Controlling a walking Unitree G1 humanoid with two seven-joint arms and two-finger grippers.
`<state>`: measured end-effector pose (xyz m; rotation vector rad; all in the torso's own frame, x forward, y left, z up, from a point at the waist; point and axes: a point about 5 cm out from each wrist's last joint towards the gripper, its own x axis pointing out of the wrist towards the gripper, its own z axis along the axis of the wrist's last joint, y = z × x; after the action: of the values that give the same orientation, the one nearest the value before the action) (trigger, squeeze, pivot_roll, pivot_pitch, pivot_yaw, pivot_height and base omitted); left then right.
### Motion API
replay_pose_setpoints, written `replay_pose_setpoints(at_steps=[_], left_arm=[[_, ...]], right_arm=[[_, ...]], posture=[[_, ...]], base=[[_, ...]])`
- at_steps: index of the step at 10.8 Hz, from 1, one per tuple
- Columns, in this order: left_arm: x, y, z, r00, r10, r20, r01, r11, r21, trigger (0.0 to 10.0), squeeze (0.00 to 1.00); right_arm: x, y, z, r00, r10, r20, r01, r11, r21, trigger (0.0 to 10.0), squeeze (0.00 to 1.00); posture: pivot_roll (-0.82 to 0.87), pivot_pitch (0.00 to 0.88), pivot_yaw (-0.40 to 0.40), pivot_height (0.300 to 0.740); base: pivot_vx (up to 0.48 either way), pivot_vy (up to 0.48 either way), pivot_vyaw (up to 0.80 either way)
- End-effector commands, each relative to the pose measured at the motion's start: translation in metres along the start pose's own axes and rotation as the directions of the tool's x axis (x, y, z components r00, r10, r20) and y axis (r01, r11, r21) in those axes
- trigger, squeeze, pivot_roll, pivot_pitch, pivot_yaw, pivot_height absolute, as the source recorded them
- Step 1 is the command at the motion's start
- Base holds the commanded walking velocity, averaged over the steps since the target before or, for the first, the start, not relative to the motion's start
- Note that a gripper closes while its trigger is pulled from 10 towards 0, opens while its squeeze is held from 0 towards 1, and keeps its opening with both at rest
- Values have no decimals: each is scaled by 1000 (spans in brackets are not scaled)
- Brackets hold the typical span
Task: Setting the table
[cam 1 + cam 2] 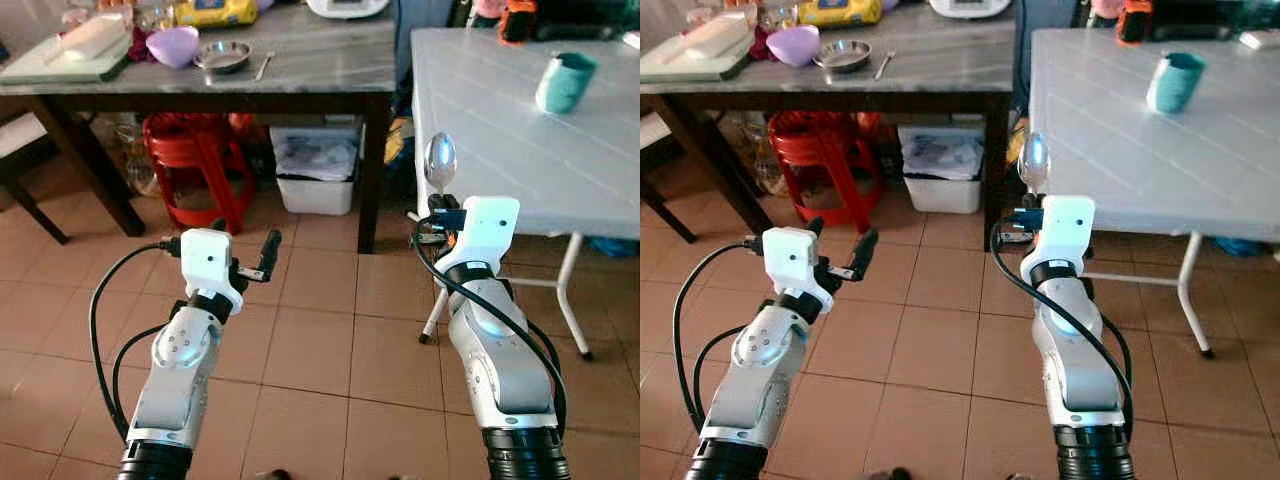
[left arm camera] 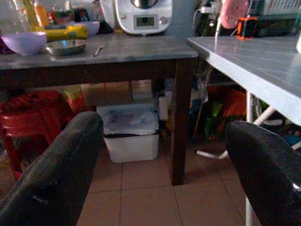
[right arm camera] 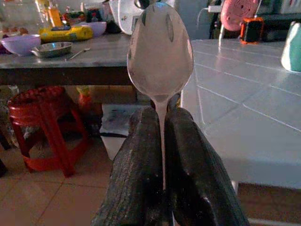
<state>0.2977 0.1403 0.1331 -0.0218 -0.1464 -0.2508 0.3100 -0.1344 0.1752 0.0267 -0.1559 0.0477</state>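
1. At the upper left of the head views a dark-legged grey table [image 1: 320, 70] carries a cutting board [image 1: 60, 62], a purple bowl [image 1: 172, 45], a small steel dish [image 1: 222, 55] and a fork [image 1: 264, 66] just to the right of the dish.
2. Under that table, a red stool [image 1: 195, 165] stands on the tiled floor, with a white bin [image 1: 318, 170] to its right.
3. In the lower left of the frame the left gripper [image 1: 245, 250] hangs over the floor tiles. Its two black fingers [image 2: 56, 174] are spread wide apart with nothing between them.
4. Right of centre, the right gripper [image 1: 440, 212] is raised just in front of the near left corner of the white folding table [image 1: 500, 130]. Its fingers [image 3: 141, 174] are pressed together on the thin handle of a metal spoon [image 1: 440, 162].
5. The spoon stands upright, its bowl rising above the fingertips, the handle running down between them. It is held in the air beside the white table's edge, touching no surface.
6. At the upper right, a teal cup [image 1: 565, 82] stands on the white table, well apart from the spoon and gripper.
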Motion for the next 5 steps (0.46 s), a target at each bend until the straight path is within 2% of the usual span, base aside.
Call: replay_pose_setpoints(at_steps=[1, 5], left_arm=[[-2, 2, 3, 1000, -4, 11, 3, 1000, 9, 10000, 0], [-3, 1, 1, 1000, -20, 6, 20, 1000, 7, 10000, 0]], right_arm=[[0, 1, 3, 1000, -3, 17, 3, 1000, 8, 10000, 0], [-1, 1, 2, 1000, -4, 15, 4, 1000, 6, 10000, 0]], posture=[[-20, 121, 79, 740], [-18, 123, 80, 740]], base=[[480, 0, 0], [480, 0, 0]])
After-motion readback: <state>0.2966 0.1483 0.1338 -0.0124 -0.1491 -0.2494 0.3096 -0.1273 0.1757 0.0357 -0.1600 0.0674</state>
